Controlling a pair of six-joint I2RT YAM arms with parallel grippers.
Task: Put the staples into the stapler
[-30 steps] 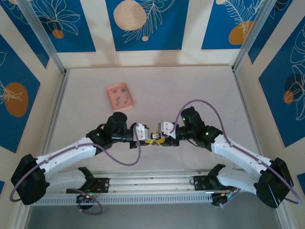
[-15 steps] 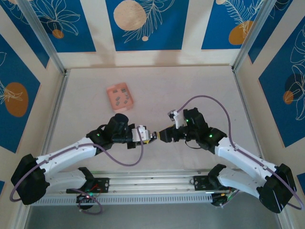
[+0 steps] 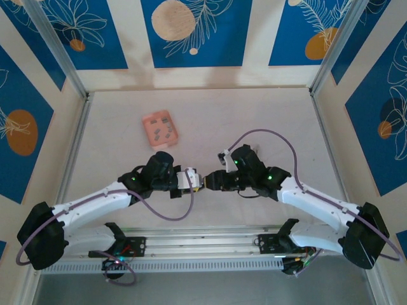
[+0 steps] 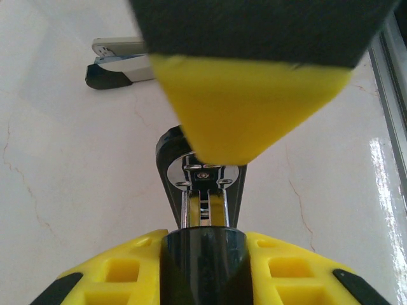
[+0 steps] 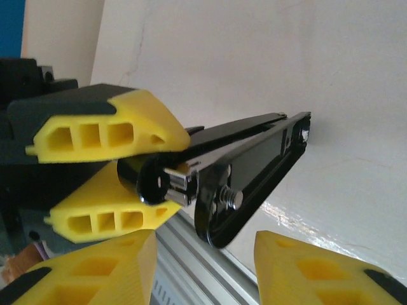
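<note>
Staples box, pink, flat on table, rear left, well apart from arms. Left gripper, centre front, clamped on black stapler (silvery-white part lies separately on table). Right gripper fingers apart, straddling stapler's end.

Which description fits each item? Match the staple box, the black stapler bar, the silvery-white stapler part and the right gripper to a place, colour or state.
Items: 1 staple box; 2 black stapler bar; 3 silvery-white stapler part; 4 right gripper.
Descriptions: A fingers apart; B pink, lying on the far half of the table; C clamped in the left gripper; D lying flat, seen by the left wrist camera.
Pairs: 1-B; 2-C; 3-D; 4-A.
</note>
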